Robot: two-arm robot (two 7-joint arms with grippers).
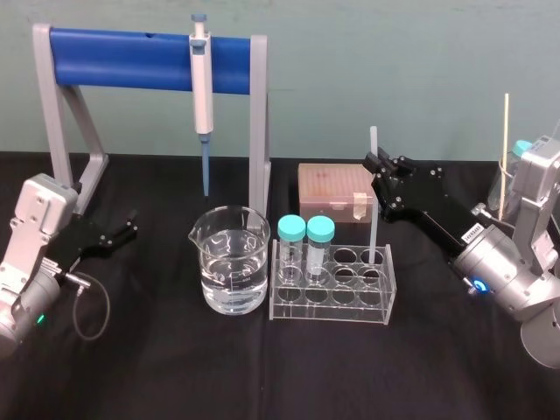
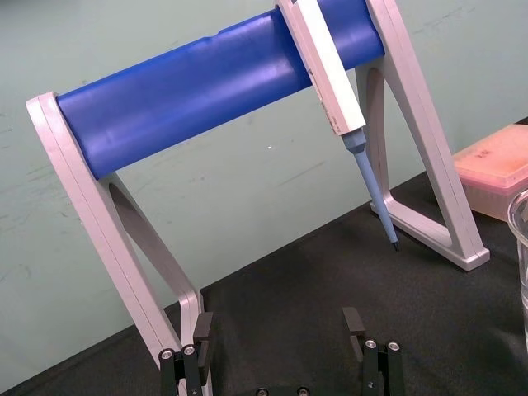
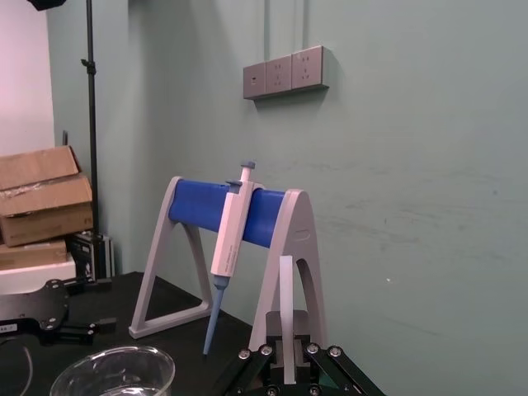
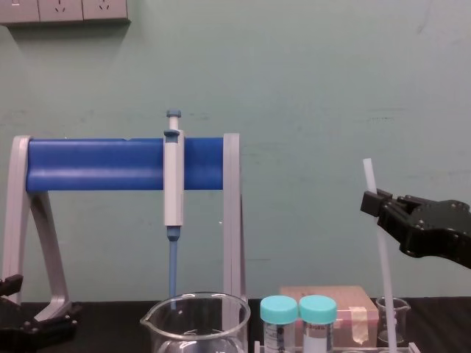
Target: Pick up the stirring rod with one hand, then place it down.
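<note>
The stirring rod (image 1: 374, 201) is a thin translucent white stick standing almost upright over the right end of the clear tube rack (image 1: 331, 302). My right gripper (image 1: 379, 168) is shut on its upper part, with a short length of rod sticking out above the jaws. In the chest view the rod (image 4: 383, 257) leans slightly and my right gripper (image 4: 377, 204) clamps it near the top. The right wrist view has the rod (image 3: 286, 305) pinched between the fingers. I cannot tell whether its lower end rests in the rack. My left gripper (image 1: 128, 229) is parked at the left, open (image 2: 278, 330) and holding nothing.
A water-filled glass beaker (image 1: 230, 260) stands left of the rack, which holds two teal-capped tubes (image 1: 305, 234). Behind are a pink tip box (image 1: 337, 194) and a blue-barred stand (image 1: 149, 57) with a hanging pipette (image 1: 202, 83). A small beaker with a wooden stick (image 1: 505, 149) sits far right.
</note>
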